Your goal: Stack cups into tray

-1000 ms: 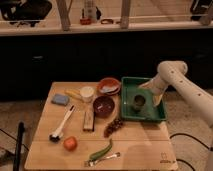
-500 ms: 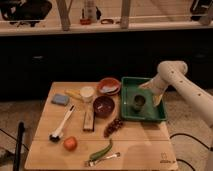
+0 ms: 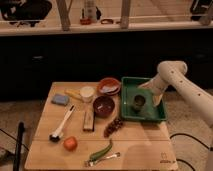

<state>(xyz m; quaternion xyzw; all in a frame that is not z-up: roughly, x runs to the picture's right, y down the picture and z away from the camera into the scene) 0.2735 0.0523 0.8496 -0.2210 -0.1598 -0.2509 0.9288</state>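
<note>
Over the far right part of the green tray (image 3: 150,113), the jaws hang at the end of the white arm (image 3: 172,75), just beside the dark olive-green cup (image 3: 137,102), which stands upright inside the tray. Whether the jaws are spread or pressed together cannot be told. On the bench (image 3: 140,150), the cream-white cup (image 3: 87,93) stands well apart to the left, near the orange bowl (image 3: 109,86) and the dark red-brown bowl (image 3: 104,106).
</note>
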